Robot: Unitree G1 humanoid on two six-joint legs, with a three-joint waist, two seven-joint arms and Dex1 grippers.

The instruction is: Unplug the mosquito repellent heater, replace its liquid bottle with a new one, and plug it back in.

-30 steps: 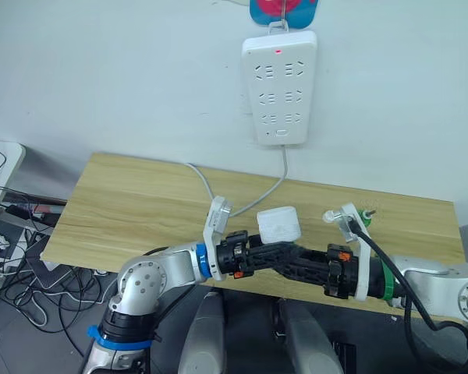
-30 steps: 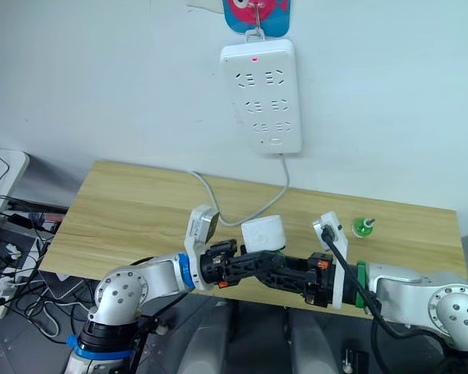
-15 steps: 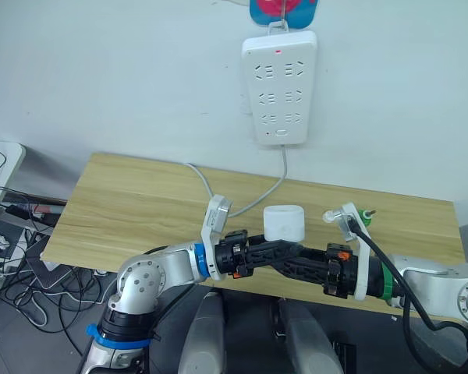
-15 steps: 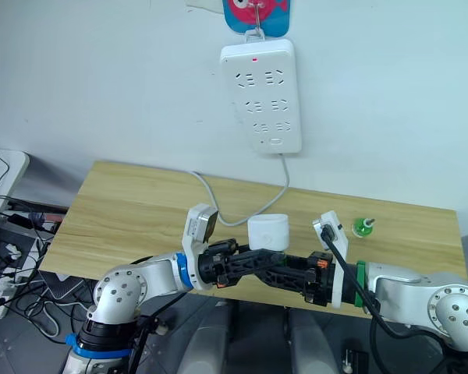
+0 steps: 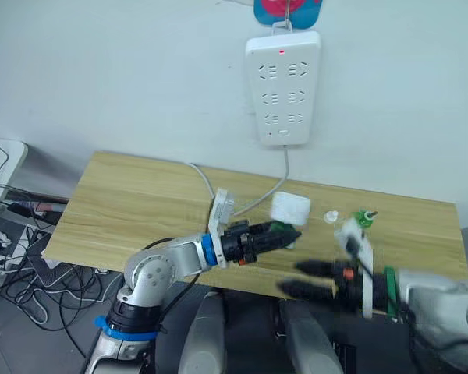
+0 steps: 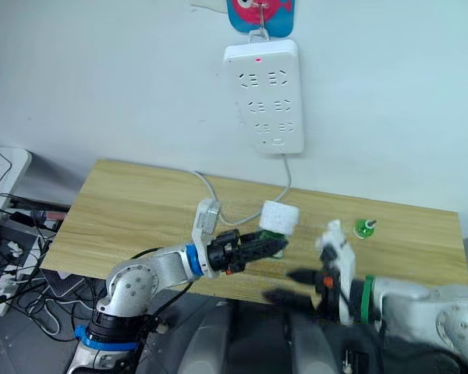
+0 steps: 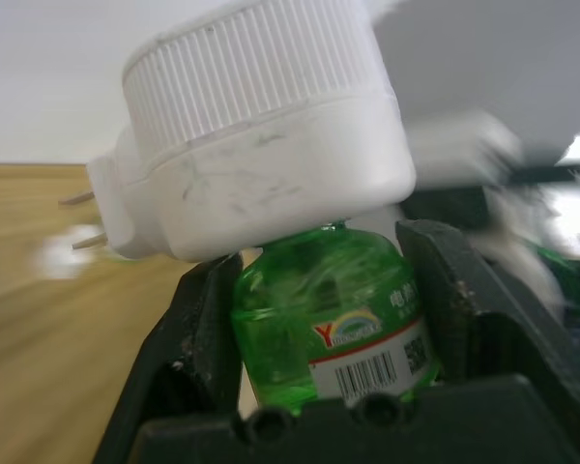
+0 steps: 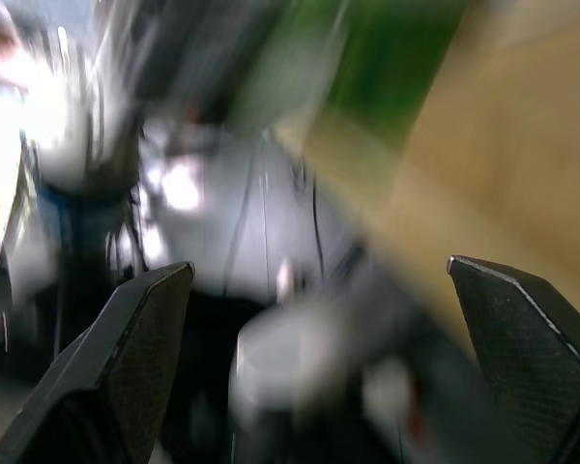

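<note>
The white mosquito repellent heater hangs above the table's middle with the new green bottle fitted into its underside. My left gripper is shut on that bottle, and the heater's two prongs point free to the side. The bare-wick liquid bottle stands on the table at the right, with a small white cap lying beside it. My right gripper is open and motion-blurred at the table's front edge, apart from the heater.
The tall white power strip hangs on the wall above the wooden table, its red light on. Its grey cable runs down onto the table behind the heater. Loose cables lie on the floor at the left.
My right gripper has let go under the heater and drawn back toward the table's front edge. The left gripper now carries the heater and bottle alone, slightly farther over the table.
</note>
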